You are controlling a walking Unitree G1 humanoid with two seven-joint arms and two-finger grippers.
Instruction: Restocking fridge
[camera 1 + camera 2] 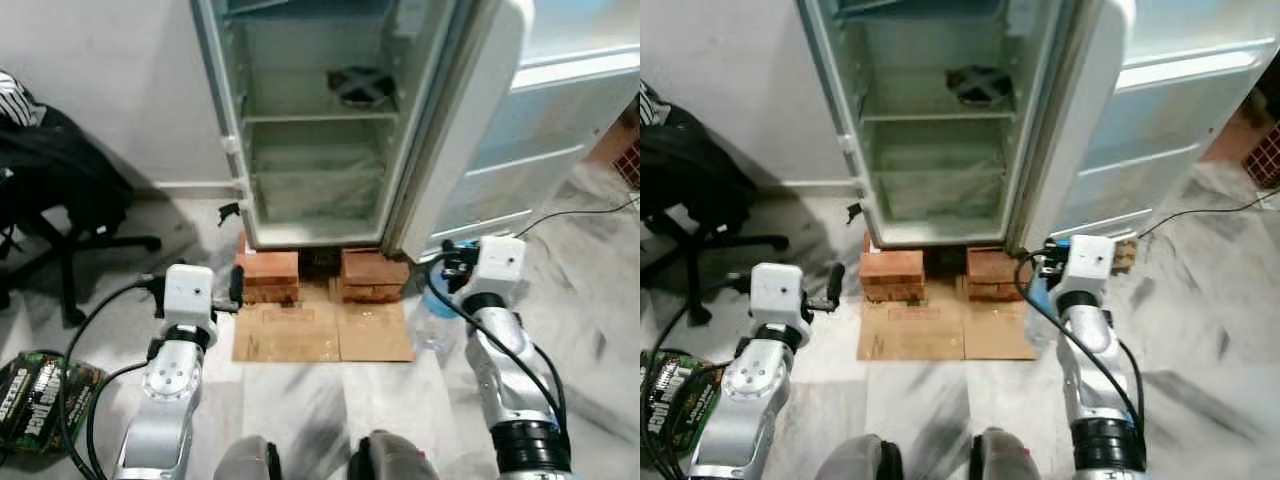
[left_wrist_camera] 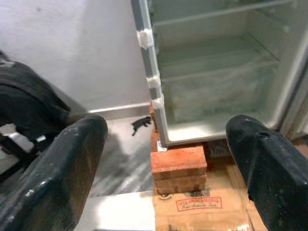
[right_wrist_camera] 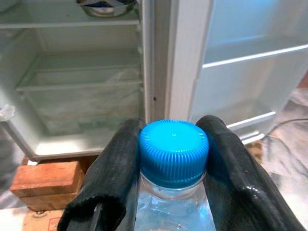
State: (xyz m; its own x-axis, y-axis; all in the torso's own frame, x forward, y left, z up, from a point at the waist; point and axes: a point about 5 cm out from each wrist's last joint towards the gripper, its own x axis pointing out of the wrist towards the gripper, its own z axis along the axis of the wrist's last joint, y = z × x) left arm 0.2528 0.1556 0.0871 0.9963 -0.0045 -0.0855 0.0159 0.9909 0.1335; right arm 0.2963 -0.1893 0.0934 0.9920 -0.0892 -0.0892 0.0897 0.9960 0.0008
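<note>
Before the open fridge [image 1: 320,130], the right gripper [image 3: 173,159] is clamping a water bottle [image 3: 173,154] by its neck, left gripper [image 2: 163,159] gaping empty, likely next lifting toward a shelf [image 1: 310,117].

fridge [image 1: 330,120]: 1 | bottle [image 3: 173,192]: 1 | brick stacks [image 1: 267,275]: 2 | chair [image 1: 60,190]: 1

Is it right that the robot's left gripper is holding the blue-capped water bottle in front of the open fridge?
Not quite: the right gripper holds the blue-capped water bottle, as the right wrist view shows. The left gripper is open and empty. The fridge is indeed open.
</note>
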